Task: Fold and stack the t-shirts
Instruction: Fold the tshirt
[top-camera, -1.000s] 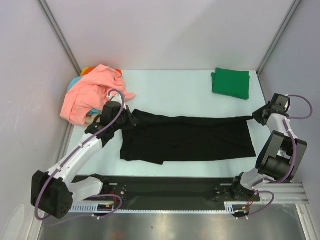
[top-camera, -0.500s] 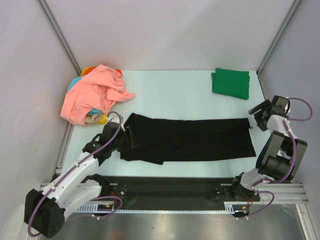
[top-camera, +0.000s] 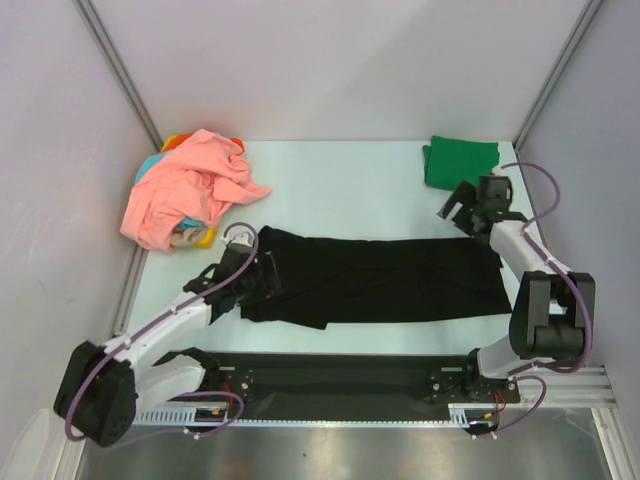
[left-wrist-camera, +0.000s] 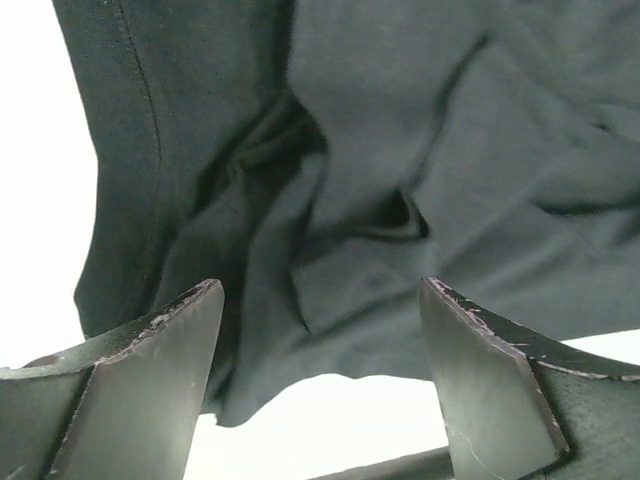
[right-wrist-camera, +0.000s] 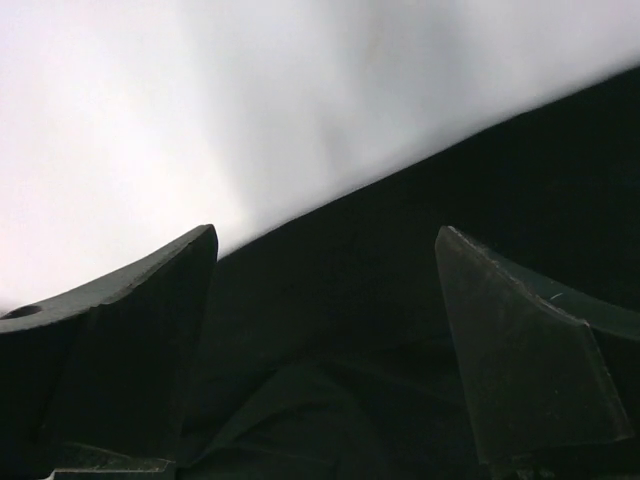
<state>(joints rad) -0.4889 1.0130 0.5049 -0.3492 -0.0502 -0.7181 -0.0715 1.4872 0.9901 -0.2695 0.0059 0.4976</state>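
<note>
Black t-shirt (top-camera: 380, 280) flat on table (top-camera: 340, 190); L gripper (left-wrist-camera: 320, 300) & R gripper (right-wrist-camera: 325, 240) fingers spread at its ends.

Bare table (top-camera: 340, 190) between pink shirt pile (top-camera: 185, 190) far left and folded green shirt (top-camera: 462, 165) far right: open passage. Black shirt (top-camera: 380, 280) fills mid-table. Left gripper (top-camera: 268, 277) blocks its left end, right gripper (top-camera: 455, 207) sits just beside green shirt, both with fingers spread, gaps free

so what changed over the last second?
Both grippers let go of the far corners of the black shirt. The left gripper drew back toward its base and is now open over the shirt's left end. The right gripper swung inward toward the green shirt, open. The black shirt, green shirt and pink pile stayed put.
</note>
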